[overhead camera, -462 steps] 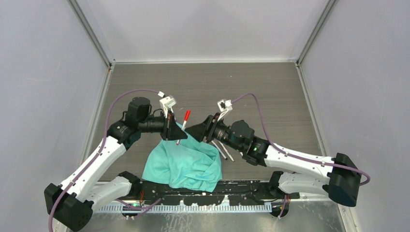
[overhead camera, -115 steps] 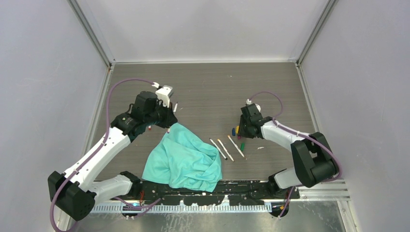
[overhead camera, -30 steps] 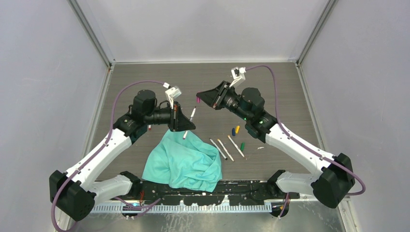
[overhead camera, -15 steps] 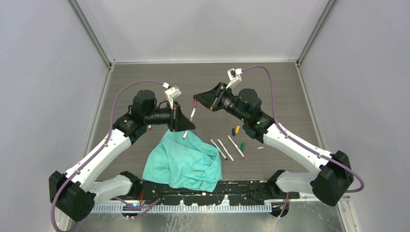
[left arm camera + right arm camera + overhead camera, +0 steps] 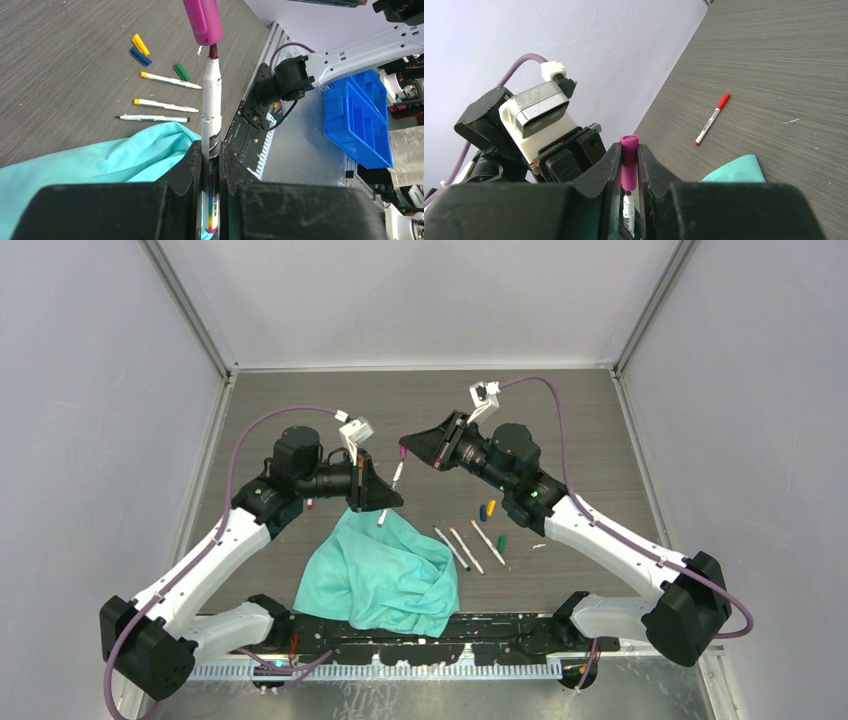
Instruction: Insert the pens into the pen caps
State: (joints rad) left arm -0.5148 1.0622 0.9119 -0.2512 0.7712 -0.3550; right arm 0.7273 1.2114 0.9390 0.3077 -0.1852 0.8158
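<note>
My left gripper [image 5: 388, 498] [image 5: 211, 147] is shut on a white pen [image 5: 211, 100] and holds it tilted upright above the teal cloth's far edge. My right gripper [image 5: 408, 445] [image 5: 628, 150] is shut on the purple cap [image 5: 629, 162] [image 5: 202, 20], its mouth right over the pen's dark tip [image 5: 213, 50]. Three uncapped pens [image 5: 466, 550] lie side by side on the table. The blue cap [image 5: 483, 511], yellow cap [image 5: 491, 507] and green cap [image 5: 501, 541] lie beside them. A red-capped pen [image 5: 712, 119] lies on the table behind the left arm.
A crumpled teal cloth [image 5: 385, 575] lies at the near middle, below both grippers. A small white scrap [image 5: 538, 545] lies right of the green cap. Grey walls enclose the table on three sides.
My right gripper has moved, bringing the purple cap onto the pen's tip. The left gripper has moved a little and now holds another pen.
</note>
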